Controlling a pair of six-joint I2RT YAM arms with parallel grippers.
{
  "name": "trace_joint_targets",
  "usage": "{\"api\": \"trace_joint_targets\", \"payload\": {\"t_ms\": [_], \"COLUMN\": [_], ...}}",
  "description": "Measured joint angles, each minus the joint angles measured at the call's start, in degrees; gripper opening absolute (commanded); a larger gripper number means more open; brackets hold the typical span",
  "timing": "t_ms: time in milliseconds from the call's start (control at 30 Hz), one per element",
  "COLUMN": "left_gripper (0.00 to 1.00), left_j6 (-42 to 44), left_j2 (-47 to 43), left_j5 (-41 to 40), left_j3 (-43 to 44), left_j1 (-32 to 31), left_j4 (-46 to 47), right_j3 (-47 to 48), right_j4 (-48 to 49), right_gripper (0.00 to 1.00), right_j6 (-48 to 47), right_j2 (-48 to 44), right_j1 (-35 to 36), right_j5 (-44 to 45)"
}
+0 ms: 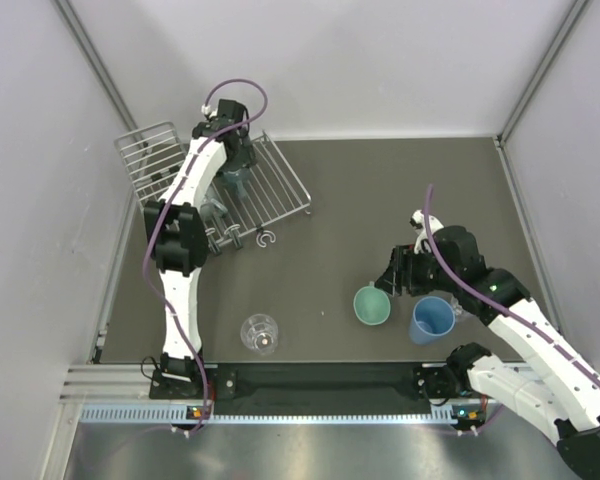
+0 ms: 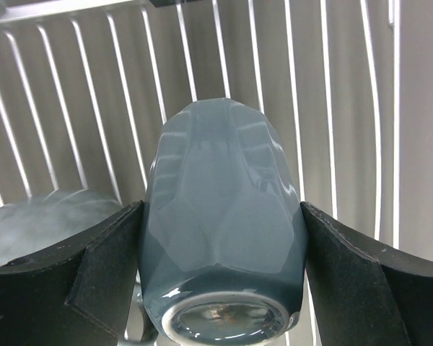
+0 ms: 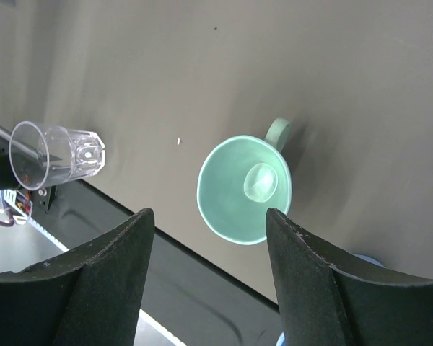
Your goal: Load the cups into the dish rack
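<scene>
The dish rack (image 1: 280, 180) sits at about ten o'clock on the dark counter (image 1: 380, 200), its flat wire tray reaching toward the middle and its raised slotted section at the far left edge. The left claw (image 1: 235, 165) hangs over the tray, and its wrist view shows the left claw (image 2: 224, 267) set wide, with both black fingers (image 2: 108, 274) pressed against the sides of the grey-teal mug (image 2: 224, 216). The mug's base ring faces the camera and its mouth points down at the rack wires (image 2: 94, 108). A hazy pale dome (image 2: 43, 223) shows at eight o'clock from the mug, and I cannot tell what it is. The right claw (image 1: 395, 275) hovers at about four o'clock on the counter. In its own view the right claw (image 3: 209, 216) stands apart with nothing gripped, above the mint-green mug (image 3: 245, 189), which stands upright with its handle at one o'clock. From above, the blue tumbler (image 1: 432, 320) stands just beside the mint-green mug at four o'clock, and a clear glass (image 1: 260, 333) stands alone near the front edge at seven o'clock. A small metal hook (image 1: 267, 238) lies just off the rack's near corner
</scene>
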Motion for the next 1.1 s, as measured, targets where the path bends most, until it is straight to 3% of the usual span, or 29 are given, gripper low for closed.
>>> {"api": "trace_joint_targets", "payload": {"t_ms": [233, 700, 1033, 1067, 1100], "left_gripper": [0.0, 0.54, 0.72, 0.8, 0.81], "left_j6": [-0.63, -1.66, -0.85, -0.76, -0.63], "left_j2": [0.61, 0.63, 0.63, 0.63, 0.66], "left_j5": [3.67, 7.54, 8.28, 8.31, 8.33], "left_j3": [0.02, 0.02, 0.09, 0.11, 0.17], "left_j1": [2.69, 4.87, 4.87, 4.87, 4.87], "left_j4": [1.38, 1.51, 1.9, 1.9, 1.88], "right_j3": [-0.07, -1.29, -1.64, -1.64, -1.64], "right_j4": [0.02, 0.48, 0.46, 0.46, 0.46], "right_gripper": [0.63, 0.63, 0.63, 0.63, 0.63], "right_j6": [0.0, 0.0, -0.04, -0.04, -0.04], "right_j2": [0.02, 0.57, 0.68, 0.68, 0.68], "right_j1": [-0.17, -0.33, -0.37, -0.37, -0.37], "right_j5": [0.0, -0.42, -0.87, -0.98, -1.09]}}
